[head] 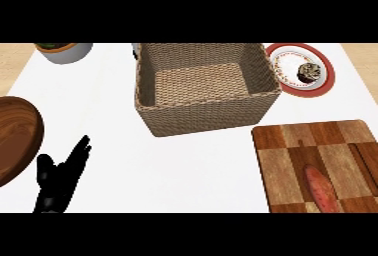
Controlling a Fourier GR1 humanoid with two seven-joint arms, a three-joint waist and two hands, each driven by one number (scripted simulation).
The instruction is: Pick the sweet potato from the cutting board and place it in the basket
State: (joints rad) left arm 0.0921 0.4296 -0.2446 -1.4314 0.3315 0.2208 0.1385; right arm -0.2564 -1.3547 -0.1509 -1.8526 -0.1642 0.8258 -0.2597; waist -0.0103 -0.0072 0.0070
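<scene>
The sweet potato [321, 187] lay on the cutting board [295, 150] at the lower right of the counter [192, 165], a long reddish-orange piece resting lengthwise on the board's nearer part, its near end reaching toward the lower edge of the head view. Nothing was touching it. The board was a checkered block of light and dark wood, and its right side ran out of view. The basket [203, 117] — a woven, square-sided container — stood upright near the middle of the counter, up and to the left of the board and apart from it; nothing could be seen inside it. Just beside the basket's right wall sat a red-rimmed plate [284, 55] carrying a small dark item that could not be identified. A wooden bowl [15, 135] showed partly at the left edge, and a grey pot [68, 52] stood at the upper left corner. The left hand [59, 177] was at the lower left, beside the wooden bowl — fingers straight and pointing up, spread a little, holding nothing. The right hand did not appear in the view.
</scene>
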